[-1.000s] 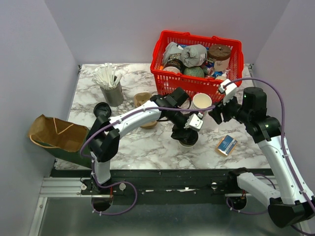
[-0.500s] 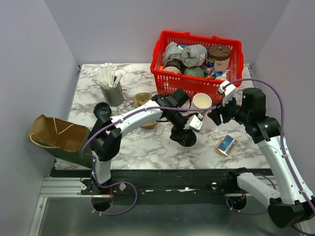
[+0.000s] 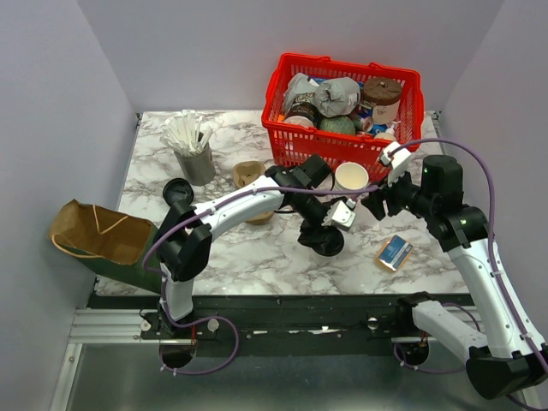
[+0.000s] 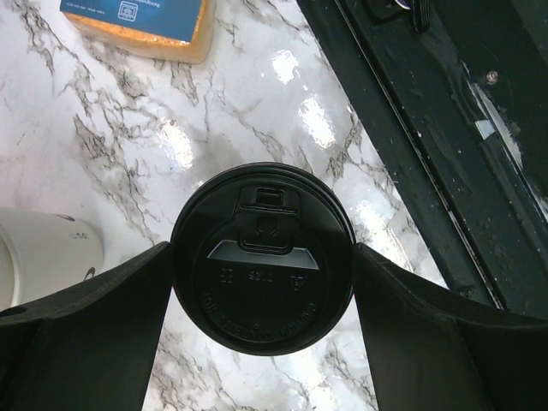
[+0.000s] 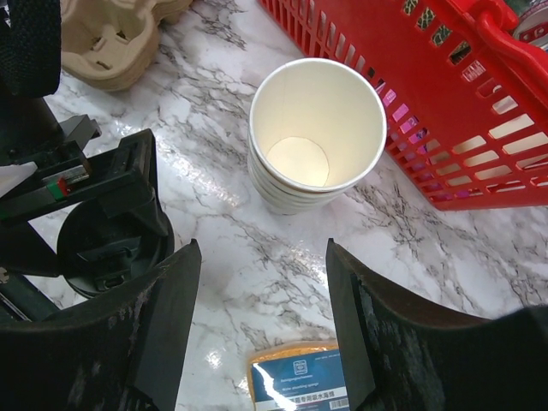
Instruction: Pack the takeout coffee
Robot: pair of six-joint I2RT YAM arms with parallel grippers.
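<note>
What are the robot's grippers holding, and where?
The left gripper seems to hold the black lid by its rim, one finger on each side. The right gripper is open and holds nothing.

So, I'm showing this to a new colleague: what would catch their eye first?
The crammed red basket at the table's far right. Before it, the left gripper straddles a black lid, near an empty white cup. A brown paper bag lies open off the left edge.
</note>
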